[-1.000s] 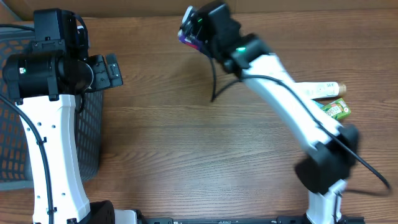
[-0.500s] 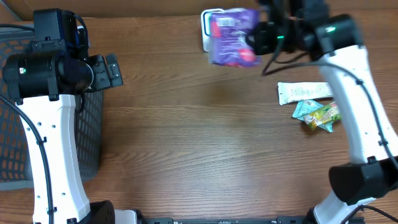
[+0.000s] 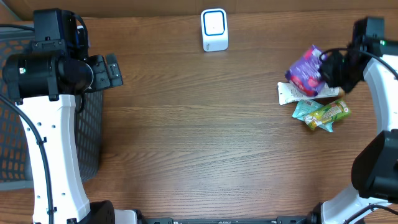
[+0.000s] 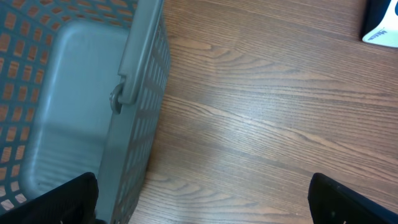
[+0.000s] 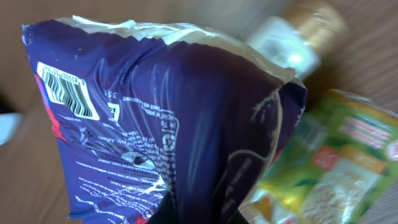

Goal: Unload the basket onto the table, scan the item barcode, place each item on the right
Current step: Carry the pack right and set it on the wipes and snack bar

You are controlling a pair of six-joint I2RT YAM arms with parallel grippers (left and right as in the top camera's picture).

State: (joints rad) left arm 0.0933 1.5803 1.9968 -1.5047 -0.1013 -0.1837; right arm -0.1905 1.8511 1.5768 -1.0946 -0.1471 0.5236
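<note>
Left claw gapes wide; right claw pinched closed.

A matt wood-grain table, a grey plastic lattice basket, a smooth white plastic scanner and a glossy, crinkled film pouch are shown.

This looks like a robotics lab dressed up as a shop checkout. A wood-grain desk carries a small white barcode scanner standing at its far edge, and a grey plastic shopping basket sits at its left end. Packaged goods lie together at the right (a white tube, green snack packets), and the right gripper holds a purple bag with a printed barcode above them. A left arm and a right arm, both white-and-black robot limbs, rise from the near edge.
</note>
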